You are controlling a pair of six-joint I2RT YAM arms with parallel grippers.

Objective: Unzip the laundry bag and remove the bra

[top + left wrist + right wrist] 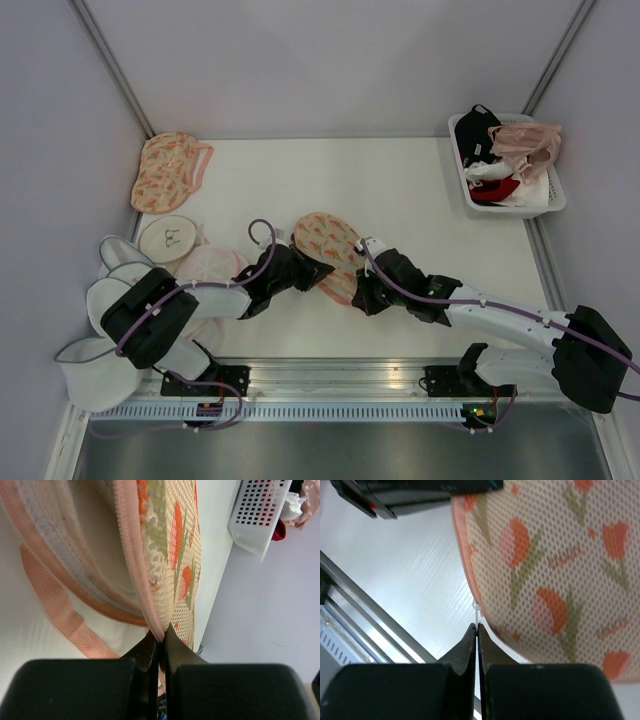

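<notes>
Two pincers: both are squeezing shut.
Left pincer [161,635]: gripping pink trim [132,555] on the laundry bag [175,545].
Right pincer [477,629]: pinching a tiny white tab [477,611] on its edge.

Both arms are built alike, with white moulded link shells joined by bulky matte-black joint housings. On the left arm [150,315] a purple cable [262,232] arches off at the wrist's 12 o'clock. The right arm [510,320] has a matching purple lead [440,293] along its white forearm. Each black base [215,385] shows small coloured connectors at 6 o'clock. The left gripper [162,630] and right gripper [476,627] have glossy black wedge fingers that taper to thin tips from a blocky black body.
</notes>
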